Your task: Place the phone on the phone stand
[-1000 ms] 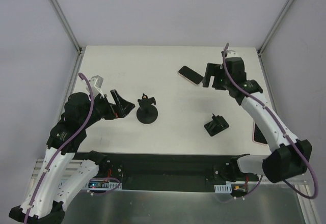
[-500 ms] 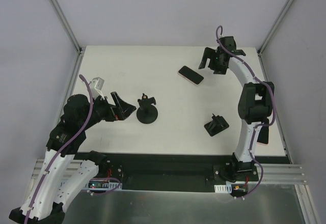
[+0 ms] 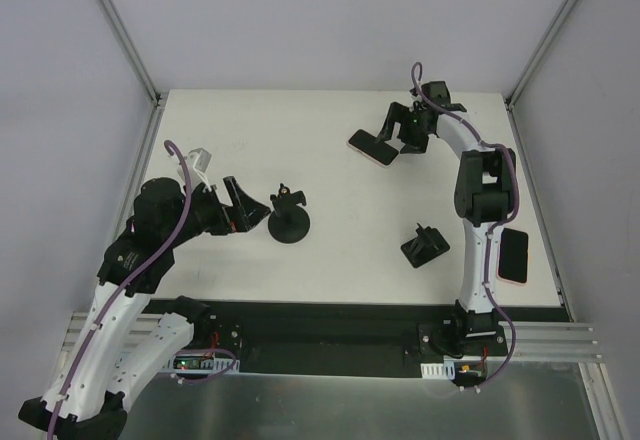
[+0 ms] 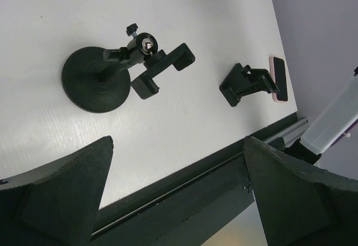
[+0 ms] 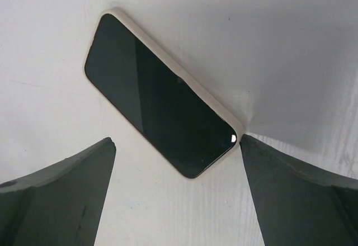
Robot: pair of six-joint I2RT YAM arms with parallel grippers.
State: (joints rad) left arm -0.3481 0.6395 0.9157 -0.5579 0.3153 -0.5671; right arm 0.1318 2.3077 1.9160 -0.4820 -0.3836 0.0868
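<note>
Step in hand, as I read it: pick up the phone (image 5: 159,95). It's flat on the surface (image 3: 250,140), screen up, in the far right part, nowhere near a stand yet.

Right claw (image 5: 176,145) hangs over it, spread wide and empty. In the right wrist view the phone runs diagonally across the gap between the fingers.

To do it well:
- Turn the wrist so the fingers square up to the phone's long edges. Closing on the diagonal would likely spin it.
- Bring the tips right down to the surface. The body is thin with a slim pale case rim, so there's little to bite on.
- Grip mid-length so it doesn't droop when carried.

Left claw (image 4: 178,145) is also spread with nothing in it, just beside the round-base stand (image 4: 98,81). Probably there to steady it. The stand's clamp (image 4: 162,67) sits tilted on a ball joint.

Also around: a folding stand (image 4: 243,84) near the front right, and a second phone (image 3: 513,256) in a pink case at the right edge. Can't tell which stand is the target.

Nothing sits on the direct line from phone to the round-base stand. The folding stand lies off to the side of that route, so it's only a hazard if the carry swings towards the front right.
</note>
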